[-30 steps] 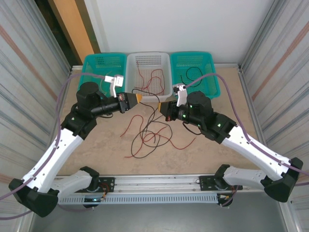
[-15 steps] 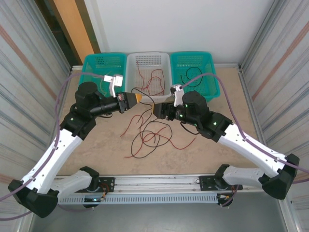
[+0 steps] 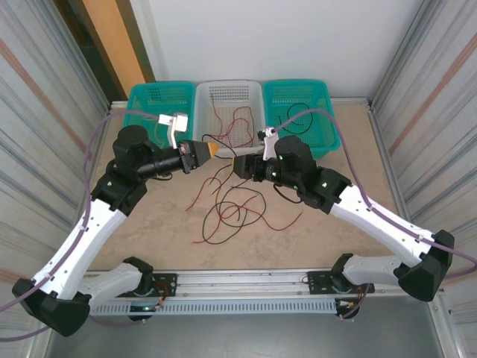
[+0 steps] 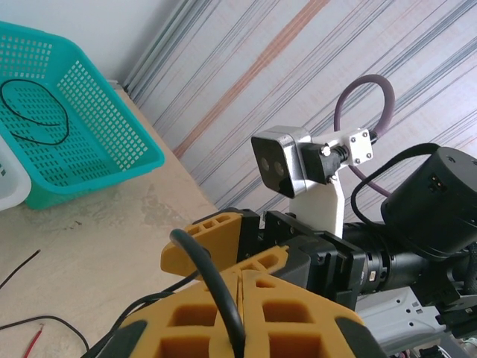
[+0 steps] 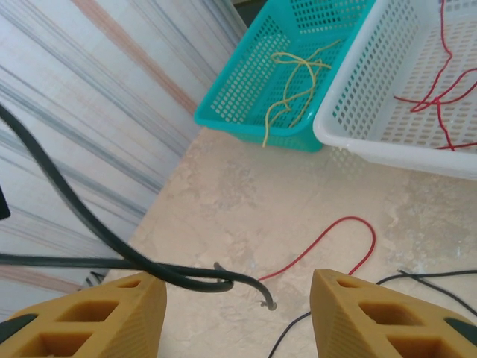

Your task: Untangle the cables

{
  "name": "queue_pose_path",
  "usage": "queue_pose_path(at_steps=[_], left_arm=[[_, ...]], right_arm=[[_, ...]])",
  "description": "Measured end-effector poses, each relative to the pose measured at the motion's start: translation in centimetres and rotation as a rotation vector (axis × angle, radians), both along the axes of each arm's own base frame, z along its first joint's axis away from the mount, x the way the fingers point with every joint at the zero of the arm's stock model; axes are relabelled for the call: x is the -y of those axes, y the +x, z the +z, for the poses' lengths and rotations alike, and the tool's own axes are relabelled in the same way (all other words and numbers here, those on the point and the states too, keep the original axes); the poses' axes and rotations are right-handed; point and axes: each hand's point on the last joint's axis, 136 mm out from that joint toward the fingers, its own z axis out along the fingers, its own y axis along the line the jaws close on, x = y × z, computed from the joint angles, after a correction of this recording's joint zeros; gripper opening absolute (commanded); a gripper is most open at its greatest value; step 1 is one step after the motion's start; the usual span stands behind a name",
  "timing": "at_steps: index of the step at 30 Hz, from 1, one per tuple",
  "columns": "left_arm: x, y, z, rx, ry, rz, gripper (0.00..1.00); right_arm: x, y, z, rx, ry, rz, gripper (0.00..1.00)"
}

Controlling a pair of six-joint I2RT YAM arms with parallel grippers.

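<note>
Yellow-orange pads of the left gripper (image 4: 240, 282) are pressed together on a black cable (image 4: 216, 287), which arches out of the seam between them and runs off the bottom edge of the left wrist view. Just beyond, both fingers of the right gripper (image 4: 212, 233) and its grey wrist camera (image 4: 279, 160) stand close in front, hiding the table behind them.

The right gripper (image 5: 238, 298) has its jaws apart. The same black cable (image 5: 149, 267) crosses above the tip of one finger (image 5: 97, 313) and ends with its cut tip hanging in the gap (whether it rests on that pad cannot be told).

From above, the left gripper (image 3: 212, 151) and right gripper (image 3: 240, 165) are nearly tip to tip, just in front of the white basket (image 3: 200, 101). Below and nearer lies the tangle (image 3: 231, 212) of red and black cables, loose on the table (image 3: 350, 149); which strand runs up to the pads is hard to trace.

More cables lie sorted: a yellowish one (image 5: 294, 71) in the left teal basket (image 5: 246, 123), red ones (image 5: 440, 93) in the white basket, a black loop (image 4: 33, 119) in the right teal basket (image 4: 112, 142). The left arm covers part of the left teal basket from above.
</note>
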Motion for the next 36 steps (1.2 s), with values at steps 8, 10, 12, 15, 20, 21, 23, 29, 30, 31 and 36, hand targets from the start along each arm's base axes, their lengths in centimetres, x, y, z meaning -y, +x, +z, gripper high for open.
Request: queue_pose_path(at_steps=[8, 10, 12, 15, 20, 21, 23, 29, 30, 31, 36], left_arm=[[-0.1, 0.0, 0.0, -0.001, -0.001, -0.004, 0.0], [0.0, -0.1, 0.0, -0.001, -0.002, -0.009, 0.0], [0.0, -0.2, 0.0, -0.002, -0.003, -0.014, 0.0], [0.0, -0.3, 0.1, -0.002, -0.007, -0.021, 0.0], [0.0, -0.4, 0.2, -0.008, -0.014, -0.033, 0.0], [0.0, -0.4, 0.2, -0.011, -0.016, -0.033, 0.0], [-0.1, -0.4, 0.2, -0.014, -0.018, -0.033, 0.0], [-0.4, -0.2, 0.2, -0.022, -0.022, -0.03, 0.0], [-0.5, 0.0, 0.2, -0.022, -0.023, -0.024, 0.0], [-0.6, 0.0, 0.2, -0.023, -0.023, -0.021, 0.0], [-1.2, 0.6, 0.1, -0.03, -0.029, 0.003, 0.0]], right_arm=[[0.1, 0.8, -0.1, -0.002, -0.002, -0.017, 0.49], [0.1, 0.9, -0.2, -0.003, -0.003, -0.017, 0.46], [-0.1, 1.0, -0.6, -0.008, -0.01, -0.018, 0.42], [-0.4, 1.5, -1.5, -0.024, -0.027, -0.022, 0.36], [-0.6, 2.3, -2.8, -0.046, -0.05, -0.031, 0.3], [-0.6, 2.4, -3.0, -0.048, -0.052, -0.033, 0.29], [-0.5, 2.8, -3.0, -0.047, -0.051, -0.041, 0.22], [-0.5, 3.1, -2.9, -0.04, -0.041, -0.045, 0.02], [-0.5, 3.1, -2.9, -0.04, -0.042, -0.045, 0.0], [-0.5, 3.1, -2.9, -0.041, -0.042, -0.045, 0.0], [-0.3, 3.1, -2.6, -0.037, -0.039, -0.05, 0.0]])
